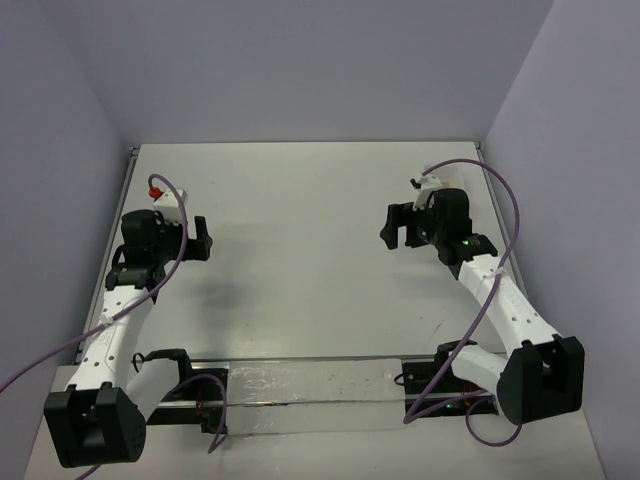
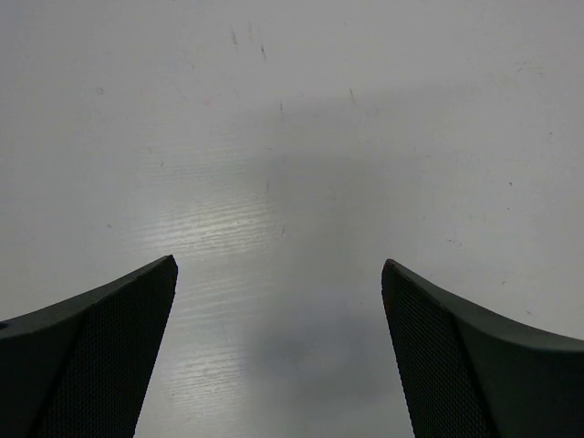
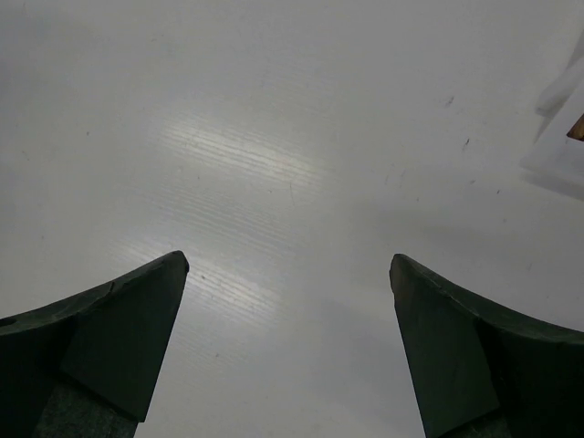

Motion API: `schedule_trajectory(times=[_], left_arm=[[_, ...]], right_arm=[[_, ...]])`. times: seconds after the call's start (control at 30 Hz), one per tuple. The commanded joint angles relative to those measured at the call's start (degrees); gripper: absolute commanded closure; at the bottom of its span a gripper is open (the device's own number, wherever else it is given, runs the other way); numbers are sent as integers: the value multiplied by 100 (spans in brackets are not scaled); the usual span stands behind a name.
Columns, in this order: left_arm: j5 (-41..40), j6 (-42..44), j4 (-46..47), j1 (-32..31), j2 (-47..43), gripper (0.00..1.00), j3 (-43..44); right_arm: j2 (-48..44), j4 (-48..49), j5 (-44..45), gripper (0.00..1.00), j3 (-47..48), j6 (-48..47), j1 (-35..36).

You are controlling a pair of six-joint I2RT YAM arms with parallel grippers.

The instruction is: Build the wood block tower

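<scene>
Right claw (image 3: 286,262) agape; brown sliver (image 3: 578,129) at white tray (image 3: 555,151), far right edge

lab test booth: white table (image 1: 300,250), blank walls (image 1: 300,60).

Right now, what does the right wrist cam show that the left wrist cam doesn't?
Right wrist only: a white object cut off at the right edge, with a brown sliver at the frame border, too small to identify. Left wrist only: a broad shadow on the table, nothing else. Both: bare white table below, with the right gripper and the left gripper open; no clear wood block in either.
</scene>
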Motion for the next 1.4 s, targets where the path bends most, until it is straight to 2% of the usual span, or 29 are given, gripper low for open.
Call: schedule_trajectory(times=[0.0,0.33,0.47,0.53,0.6,0.7,0.8,0.93,1.03,1.37], left_arm=[[18,9,32,-3,19,1,129],[153,177,-134,-3,298,1,260],[106,194,-153,-3,414,1,296],[137,192,-186,-3,493,1,332],[171,194,-203,-3,549,1,358],[212,205,-194,-3,572,1,349],[228,211,-181,-3,585,1,344],[247,207,-193,-3,600,1,358],[240,202,-175,-9,568,1,336],[176,193,-136,-4,608,1,315]], right_arm=[[-94,138,181,0,55,15,54],[570,-474,818,0,787,-332,20],[889,-774,699,0,1318,-709,-367],[1367,-1160,365,2,1902,-846,-894],[2107,-1747,67,10,2843,-1034,-1558],[2871,-2202,7,19,3767,-1303,-2178],[3797,-2781,14,29,4937,-1502,-2558],[4697,-3381,-152,39,6000,-1722,-2872],[5126,-3598,-303,43,6471,-1904,-2999],[6326,-4215,-242,46,7969,-2076,-3110]])
